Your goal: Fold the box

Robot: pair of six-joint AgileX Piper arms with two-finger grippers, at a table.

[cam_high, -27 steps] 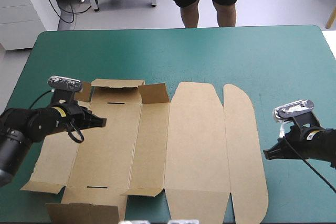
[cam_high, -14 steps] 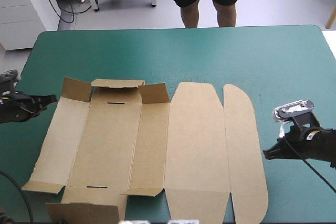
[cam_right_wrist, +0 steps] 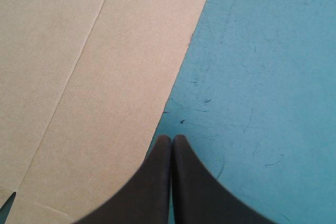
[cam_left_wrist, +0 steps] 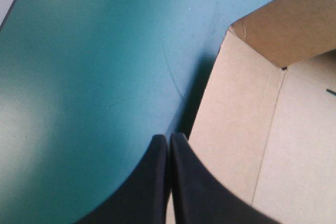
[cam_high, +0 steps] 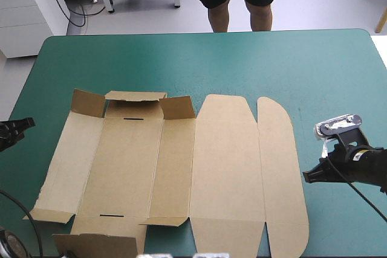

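Observation:
The brown box (cam_high: 175,173) lies as a flat cut sheet across the middle of the teal-green table, its small corner flaps at the far-left end slightly raised. My left gripper (cam_high: 24,123) is shut and empty at the table's left edge, clear of the sheet's left side. Its wrist view shows the shut fingertips (cam_left_wrist: 169,139) just outside the box's left panel (cam_left_wrist: 236,124), with a raised corner flap (cam_left_wrist: 286,30) ahead. My right gripper (cam_high: 307,178) is shut and empty just right of the rounded lid flap. In its wrist view the fingertips (cam_right_wrist: 171,139) sit at the flap's edge (cam_right_wrist: 105,77).
The bare teal-green cover (cam_high: 199,64) stretches beyond the sheet to the far edge and to the right of it (cam_high: 338,89). The box's near flaps (cam_high: 97,243) reach the table's front edge.
My left arm has pulled back leftward off the box's left panel to the table's left edge. The right arm and the sheet have stayed put.

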